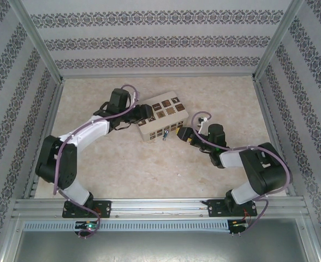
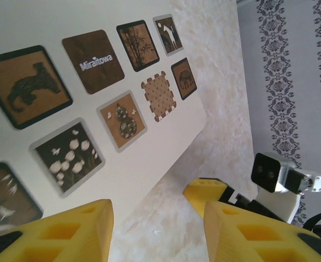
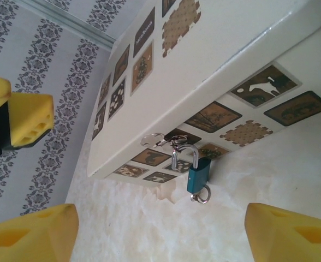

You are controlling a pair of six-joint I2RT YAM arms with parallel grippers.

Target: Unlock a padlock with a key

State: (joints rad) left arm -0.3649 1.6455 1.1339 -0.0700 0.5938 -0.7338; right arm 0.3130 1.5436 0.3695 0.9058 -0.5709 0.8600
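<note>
A: Beige stone-look counter point(image 1: 149, 169), patterned wallpaper point(image 1: 149, 41) all round. The white box point(image 1: 159, 115) sits mid-counter. The padlock point(image 3: 197, 174) hangs from a hasp point(image 3: 159, 141) on the box's front face, shackle looks open.
B: Claws?
A: The right claw point(image 3: 160, 234) is just in front of the box, spread wide, empty. The left claw point(image 2: 158, 232) is at the box's left end, about half open, holding nothing.
B: Key?
A: Small ring point(image 3: 201, 195) under the lock body; can't tell if a key's seated. I'd steady the box with left, come in low with right, pinch at the ring, turn without tugging. Lock likely swings.
</note>
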